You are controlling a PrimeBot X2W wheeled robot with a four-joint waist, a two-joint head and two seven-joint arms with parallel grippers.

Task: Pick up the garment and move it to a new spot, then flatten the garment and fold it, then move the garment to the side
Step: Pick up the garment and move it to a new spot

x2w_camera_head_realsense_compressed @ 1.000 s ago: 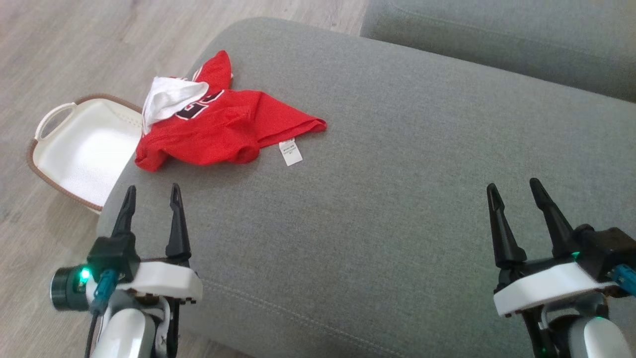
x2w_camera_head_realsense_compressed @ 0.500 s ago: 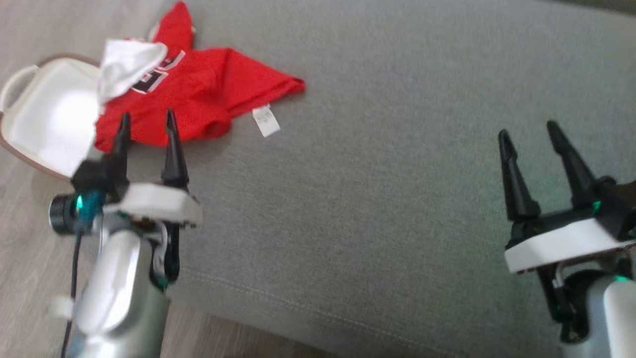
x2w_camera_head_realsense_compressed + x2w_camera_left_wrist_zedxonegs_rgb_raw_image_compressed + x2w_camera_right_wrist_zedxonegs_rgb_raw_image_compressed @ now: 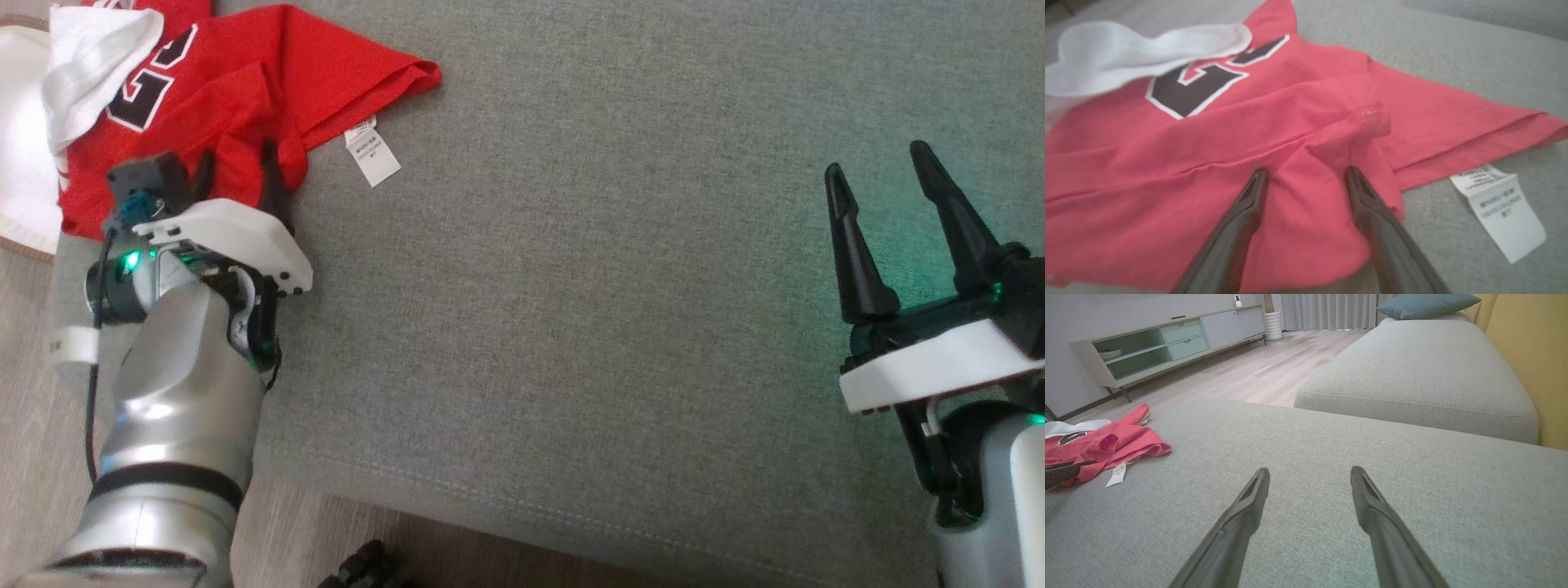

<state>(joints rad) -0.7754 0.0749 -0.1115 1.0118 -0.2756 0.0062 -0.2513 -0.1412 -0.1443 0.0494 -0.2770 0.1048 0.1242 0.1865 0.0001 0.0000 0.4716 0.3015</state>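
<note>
We see the red jersey (image 3: 245,90) lying crumpled at the far left of the grey sofa cushion (image 3: 571,286), its left edge hanging over the cushion's side above a white basket (image 3: 16,163) that stands on the wooden floor (image 3: 33,408). Its long axis runs left to right across the cushion. One folded hem corner points right, and the end with the black number and a loose white fabric panel (image 3: 90,57) lies far left. A white care label (image 3: 372,153) trails from the near right edge onto bare cushion, pointing toward us and slightly right. Our left gripper (image 3: 235,155) is over the jersey's near right part. Its two dark fingers are spread apart with a raised fold of red cloth between them, and they are not pinched onto it. Whether the tips press the cloth we cannot tell. Our right gripper (image 3: 877,159) hangs well apart, over bare cushion at the right, fingers spread wide and grasping nothing, pointing away from us.
</note>
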